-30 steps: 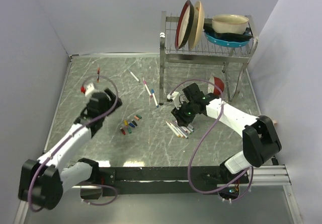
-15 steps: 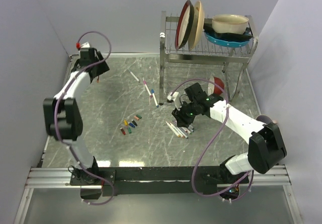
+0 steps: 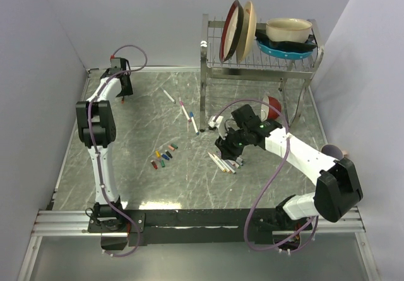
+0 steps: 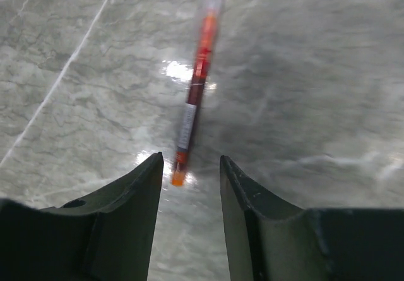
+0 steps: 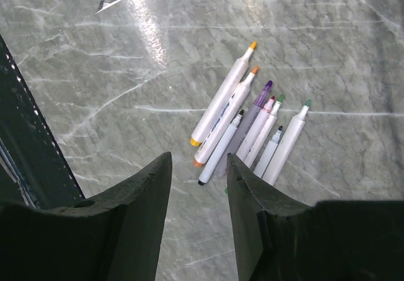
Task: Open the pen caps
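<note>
Orange-red pen point(image 4: 196, 85) at the table's 10 o'clock corner was now under the left gripper point(image 4: 189, 167); that arm had swung out there from mid-left. Its jaws had narrowed but were apart, pen end just between the tips, not clamped. Right gripper point(image 5: 199, 161) had risen a little: jaws apart, empty, over the uncapped pens point(image 5: 246, 123). Loose pen caps point(image 3: 164, 156) sat near centre. Looked like the next pen pickup.

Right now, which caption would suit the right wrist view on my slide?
Right fingers hover apart, empty, above a cluster of uncapped marker pens lying on the marbled tabletop.
</note>
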`<state>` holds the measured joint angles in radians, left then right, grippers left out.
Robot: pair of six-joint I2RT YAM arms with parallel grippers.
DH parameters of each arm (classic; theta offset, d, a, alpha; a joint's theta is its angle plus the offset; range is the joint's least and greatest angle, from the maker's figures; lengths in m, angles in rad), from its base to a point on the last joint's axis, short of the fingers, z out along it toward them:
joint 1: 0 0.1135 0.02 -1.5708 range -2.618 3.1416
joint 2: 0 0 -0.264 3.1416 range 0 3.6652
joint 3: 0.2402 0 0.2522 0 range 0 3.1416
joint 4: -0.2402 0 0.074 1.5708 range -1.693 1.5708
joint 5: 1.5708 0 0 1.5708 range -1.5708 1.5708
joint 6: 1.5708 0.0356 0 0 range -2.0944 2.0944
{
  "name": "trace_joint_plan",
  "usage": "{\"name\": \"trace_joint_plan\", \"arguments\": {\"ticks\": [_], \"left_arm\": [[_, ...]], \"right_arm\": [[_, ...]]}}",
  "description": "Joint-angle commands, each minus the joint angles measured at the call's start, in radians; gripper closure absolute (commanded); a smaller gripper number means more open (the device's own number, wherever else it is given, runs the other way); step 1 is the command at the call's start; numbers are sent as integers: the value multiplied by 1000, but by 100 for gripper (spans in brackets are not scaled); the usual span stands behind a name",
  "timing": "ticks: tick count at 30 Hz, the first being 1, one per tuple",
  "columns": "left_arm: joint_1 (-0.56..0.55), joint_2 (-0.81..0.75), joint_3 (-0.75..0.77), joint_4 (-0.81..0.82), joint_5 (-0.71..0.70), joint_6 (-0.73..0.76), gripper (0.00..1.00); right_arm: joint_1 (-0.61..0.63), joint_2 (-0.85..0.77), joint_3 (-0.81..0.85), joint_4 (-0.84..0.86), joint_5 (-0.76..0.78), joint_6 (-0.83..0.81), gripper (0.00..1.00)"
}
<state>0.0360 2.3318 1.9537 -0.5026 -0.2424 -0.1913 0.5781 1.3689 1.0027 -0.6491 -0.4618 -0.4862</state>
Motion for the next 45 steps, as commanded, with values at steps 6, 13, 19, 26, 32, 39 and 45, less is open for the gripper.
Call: {"name": "trace_joint_plan", "arguments": {"ticks": [6,13,19,26,32,39,45], "left_arm": [[18,142,247,-73,-32,70,54],[28,189,267,-89,12,67,59],[41,205,255,-120,74,32,72],[48,123,117,-90,147,-71,96],[68,-148,-217,96,322,-243,99],[45,-667,-845,615,563,-574,99],[-103,-1188,-1397,923,572,-732,99]], "right_arm": [[43,-4,53,-14,6,-31,52],[49,4,53,-15,11,-35,52],[58,7,54,-15,11,-37,52],[62,1,57,-18,-1,-38,52],[60,-19,57,-15,-37,-37,52],[25,-97,31,28,-127,-14,53],[-26,-226,-30,129,-239,50,55]]}}
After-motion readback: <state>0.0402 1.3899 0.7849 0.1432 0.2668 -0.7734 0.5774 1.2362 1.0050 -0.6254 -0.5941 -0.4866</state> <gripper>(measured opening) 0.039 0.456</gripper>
